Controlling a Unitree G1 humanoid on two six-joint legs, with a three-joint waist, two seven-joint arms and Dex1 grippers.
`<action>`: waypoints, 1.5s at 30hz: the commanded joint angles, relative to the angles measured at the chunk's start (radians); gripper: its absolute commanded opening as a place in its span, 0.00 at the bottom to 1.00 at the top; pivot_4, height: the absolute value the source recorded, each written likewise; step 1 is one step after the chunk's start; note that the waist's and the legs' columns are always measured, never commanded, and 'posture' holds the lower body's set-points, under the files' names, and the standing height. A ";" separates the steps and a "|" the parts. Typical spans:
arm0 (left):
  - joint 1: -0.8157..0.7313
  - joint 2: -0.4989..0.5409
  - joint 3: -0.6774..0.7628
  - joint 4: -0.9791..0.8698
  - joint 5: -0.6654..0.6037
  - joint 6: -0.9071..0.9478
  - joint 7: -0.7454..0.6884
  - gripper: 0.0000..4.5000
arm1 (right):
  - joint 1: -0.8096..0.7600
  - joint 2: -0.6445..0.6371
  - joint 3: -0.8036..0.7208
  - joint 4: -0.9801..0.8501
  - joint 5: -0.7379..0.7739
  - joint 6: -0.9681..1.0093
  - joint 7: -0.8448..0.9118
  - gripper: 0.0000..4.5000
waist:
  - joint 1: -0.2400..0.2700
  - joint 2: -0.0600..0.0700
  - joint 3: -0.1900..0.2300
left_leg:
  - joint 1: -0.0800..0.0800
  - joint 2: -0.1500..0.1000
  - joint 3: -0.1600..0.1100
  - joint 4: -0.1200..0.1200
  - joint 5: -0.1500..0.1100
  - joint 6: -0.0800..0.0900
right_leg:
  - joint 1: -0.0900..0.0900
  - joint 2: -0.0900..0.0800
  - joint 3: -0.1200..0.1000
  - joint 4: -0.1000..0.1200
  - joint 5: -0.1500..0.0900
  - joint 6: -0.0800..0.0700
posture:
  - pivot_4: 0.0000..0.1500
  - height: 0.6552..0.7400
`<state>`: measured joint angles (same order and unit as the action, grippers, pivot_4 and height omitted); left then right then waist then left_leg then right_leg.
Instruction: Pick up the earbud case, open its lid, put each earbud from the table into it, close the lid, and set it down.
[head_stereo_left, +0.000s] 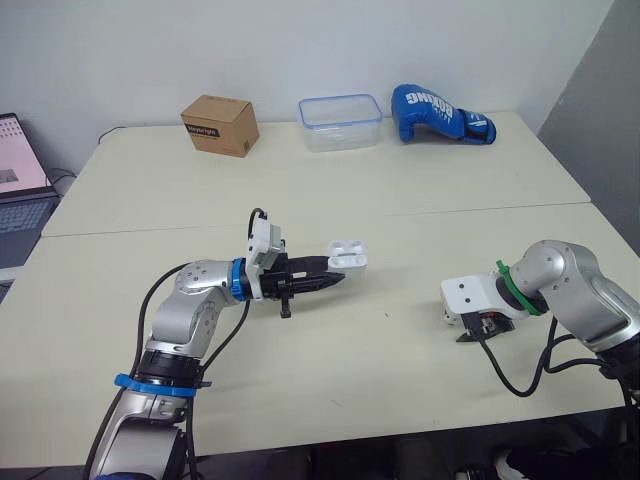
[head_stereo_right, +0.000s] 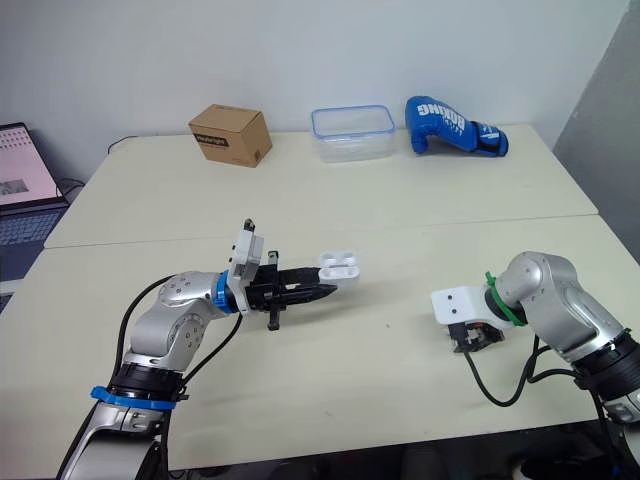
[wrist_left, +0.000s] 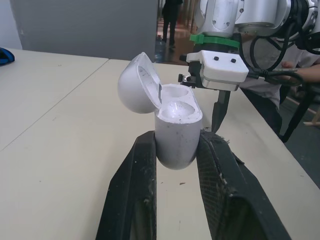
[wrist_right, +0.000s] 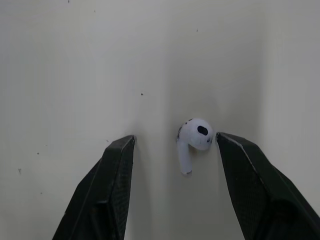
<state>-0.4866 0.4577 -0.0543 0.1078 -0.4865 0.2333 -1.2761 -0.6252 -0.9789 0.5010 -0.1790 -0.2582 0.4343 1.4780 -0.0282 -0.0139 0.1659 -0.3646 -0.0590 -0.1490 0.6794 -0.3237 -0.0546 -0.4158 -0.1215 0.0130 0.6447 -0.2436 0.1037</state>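
Earbud case (wrist_left: 175, 135) clamped by its lower body between the two black fingers of the left gripper (wrist_left: 176, 150), upright and clear of the table (head_stereo_left: 400, 200), near the middle of the tabletop from the head's viewpoint. Lid (wrist_left: 137, 82) swung open and tipped back on its hinge, hollow side exposed, the two wells in the case's top uncovered; contents of the wells impossible to tell. Left arm reaching in from 7 o'clock, fingers pointing toward 3 o'clock. Right gripper (wrist_right: 175, 136) at roughly 4 o'clock from the case, well apart from it, aimed down at the table, half open and released. One white earbud (wrist_right: 196, 134) lying on the table between that gripper's fingers (wrist_right: 115, 175), off-centre, rounded head just beside the tip of one finger and apart from the other, stem pointing back toward the wrist. Along the far edge of the table: brown cardboard box (head_stereo_left: 220, 124) at 11 o'clock, clear plastic container (head_stereo_left: 340, 121) with a blue rim at 12 o'clock, blue boxing glove (head_stereo_left: 440, 113) at 1 o'clock, just beside the container. Open laptop (head_stereo_left: 20, 190) past the table's edge at 9 o'clock. Seam (head_stereo_left: 450, 208) between two tabletops running from 9 to 3 o'clock, on the far side of the case.
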 joint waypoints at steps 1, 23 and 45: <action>-0.018 -0.005 0.008 -0.021 -0.005 -0.015 0.005 0.18 | -0.037 0.004 0.026 -0.050 -0.056 0.055 0.025 0.60 | 0.000 0.000 0.000 | 0.000 0.000 0.000 0.000 0.000 0.000 | 0.000 0.000 0.000 0.000 0.000 0.000 | 1.00 0.89; -0.001 -0.029 0.004 -0.026 0.001 -0.036 0.031 0.18 | -0.123 0.052 0.184 -0.094 -0.269 0.124 0.121 0.60 | 0.000 0.000 0.000 | -0.001 0.000 0.001 0.000 0.000 0.000 | -0.002 0.000 0.001 0.000 0.000 0.000 | 1.00 0.89; 0.004 -0.028 0.000 -0.034 0.002 -0.035 0.036 0.18 | -0.112 0.049 0.222 -0.160 -0.312 0.139 0.136 0.32 | 0.000 0.000 0.000 | -0.001 0.000 0.001 0.000 0.000 0.000 | -0.002 0.000 0.001 0.000 0.000 0.000 | 1.00 0.89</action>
<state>-0.4813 0.4302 -0.0547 0.1095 -0.4806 0.2120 -1.2361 -0.7370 -0.9218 0.7161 -0.3131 -0.5628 0.5650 1.5497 -0.0287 -0.0140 0.1658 -0.3653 -0.0590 -0.1482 0.6793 -0.3236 -0.0547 -0.4177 -0.1215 0.0138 0.6452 -0.2436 0.1037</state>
